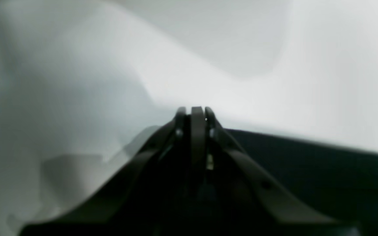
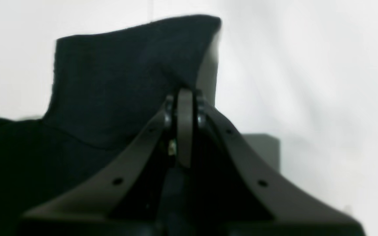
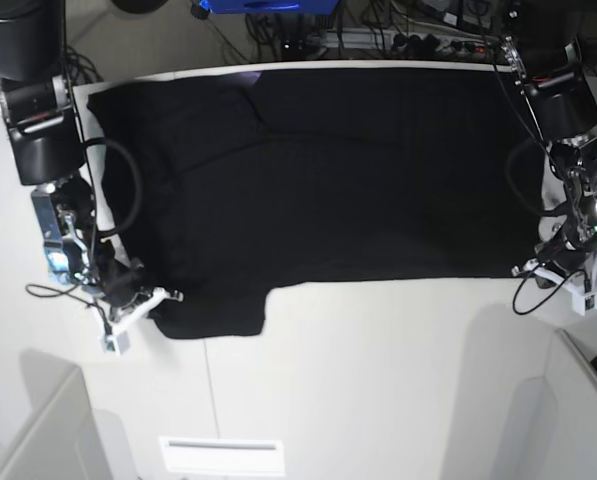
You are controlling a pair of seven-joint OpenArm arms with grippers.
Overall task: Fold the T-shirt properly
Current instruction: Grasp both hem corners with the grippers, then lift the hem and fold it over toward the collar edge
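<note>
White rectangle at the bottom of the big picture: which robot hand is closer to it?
The right one. The right gripper is above the white rectangle, slightly toward the picture's left. The left gripper is much farther off, up toward the picture's right.

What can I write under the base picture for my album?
Two robot arms at the edges of a big black T-shirt.

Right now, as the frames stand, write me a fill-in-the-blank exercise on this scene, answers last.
The cloth under both arms is the color ____.
The T-shirt is spread on a surface colored ____.
In the base view, the right hand is toward that picture's ____ side.

Missing words: black; white; left.
</note>
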